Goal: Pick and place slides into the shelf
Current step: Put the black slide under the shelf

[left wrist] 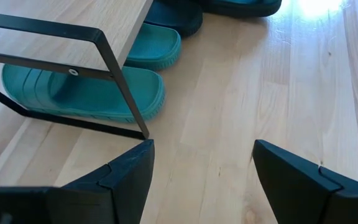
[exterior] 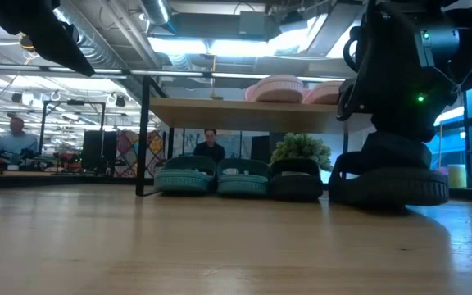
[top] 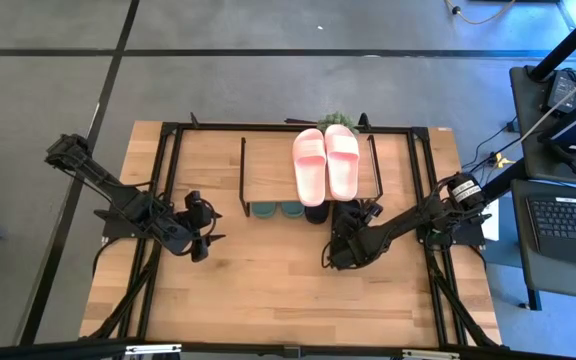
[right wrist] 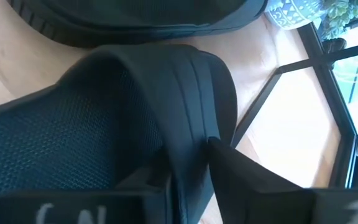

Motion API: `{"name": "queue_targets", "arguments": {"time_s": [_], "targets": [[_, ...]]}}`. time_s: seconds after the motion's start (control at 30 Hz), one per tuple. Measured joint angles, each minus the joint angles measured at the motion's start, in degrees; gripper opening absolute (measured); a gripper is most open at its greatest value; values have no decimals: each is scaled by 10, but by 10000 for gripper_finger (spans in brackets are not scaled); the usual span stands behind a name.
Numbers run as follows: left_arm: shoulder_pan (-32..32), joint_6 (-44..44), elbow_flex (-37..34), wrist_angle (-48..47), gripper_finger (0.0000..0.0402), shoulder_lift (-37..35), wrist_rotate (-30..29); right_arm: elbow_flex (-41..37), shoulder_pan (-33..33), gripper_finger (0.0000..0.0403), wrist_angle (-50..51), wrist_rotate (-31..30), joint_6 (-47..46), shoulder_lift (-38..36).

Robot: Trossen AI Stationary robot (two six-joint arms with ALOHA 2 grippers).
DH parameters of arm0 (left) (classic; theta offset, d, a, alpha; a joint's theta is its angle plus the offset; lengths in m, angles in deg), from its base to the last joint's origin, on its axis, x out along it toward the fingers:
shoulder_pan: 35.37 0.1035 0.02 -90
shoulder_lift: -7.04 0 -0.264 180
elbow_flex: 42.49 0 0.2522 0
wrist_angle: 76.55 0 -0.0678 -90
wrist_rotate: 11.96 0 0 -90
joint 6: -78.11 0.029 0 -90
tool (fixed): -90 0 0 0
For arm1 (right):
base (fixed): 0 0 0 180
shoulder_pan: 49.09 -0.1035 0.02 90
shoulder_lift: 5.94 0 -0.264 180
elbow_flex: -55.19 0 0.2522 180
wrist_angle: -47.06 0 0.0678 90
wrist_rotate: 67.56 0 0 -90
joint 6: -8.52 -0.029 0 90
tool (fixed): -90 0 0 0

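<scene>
Our right gripper (right wrist: 194,168) pinches the wide strap of a black rubber slide (right wrist: 104,124) held with its heel off the table beside its mate, under the right end of the low wooden-topped shelf (top: 268,160). Our left gripper (left wrist: 197,180) waits left, fingers apart.

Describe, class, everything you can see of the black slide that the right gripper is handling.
The black slide looks like matte rubber, with a wide ribbed strap and a mesh-textured inside. It is held with its heel off the wooden table, at the shelf's right end, beside its black partner already under the board. The right gripper pinches the strap's edge, one finger inside, one outside.
</scene>
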Motion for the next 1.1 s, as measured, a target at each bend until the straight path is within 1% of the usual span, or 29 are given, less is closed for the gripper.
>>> {"name": "queue_targets", "arguments": {"time_s": [0.1,0.3,0.43,0.53,0.6,0.83,1.1], "targets": [[0,0,0,0,263,0,0,0,0,100,0,0,0,0],[0,0,0,0,263,0,1,2,0,149,1,3,1,0],[0,0,0,0,263,0,1,15,0,179,6,19,18,1],[0,0,0,0,263,0,1,28,0,195,18,21,25,0],[0,0,0,0,263,0,1,40,0,202,31,25,26,0],[0,0,0,-6,263,0,2,70,0,217,51,67,26,0],[0,0,0,-12,263,0,3,113,-1,221,89,67,25,0]]}}
